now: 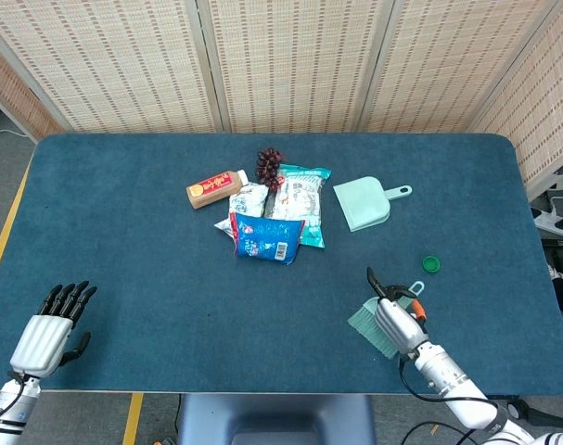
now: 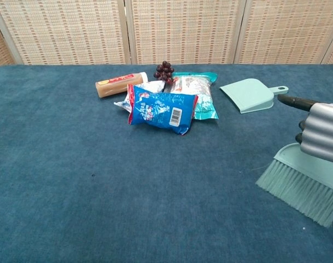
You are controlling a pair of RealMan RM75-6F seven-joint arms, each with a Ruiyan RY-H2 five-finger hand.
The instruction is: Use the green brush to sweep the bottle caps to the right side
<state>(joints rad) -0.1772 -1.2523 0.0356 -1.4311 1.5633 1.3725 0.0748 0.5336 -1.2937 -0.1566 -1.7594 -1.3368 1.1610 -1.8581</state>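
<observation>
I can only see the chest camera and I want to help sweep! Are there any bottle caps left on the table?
Observer: Yes. The head view shows one green bottle cap beyond the right hand, towards the table's right edge.
Operator: Is the cap touching the brush?
Observer: No. It lies apart from the green brush, with bare cloth between them.
Operator: Where's the other hand?
Observer: The left hand is at the table's near left corner, holding nothing, fingers apart.
</observation>
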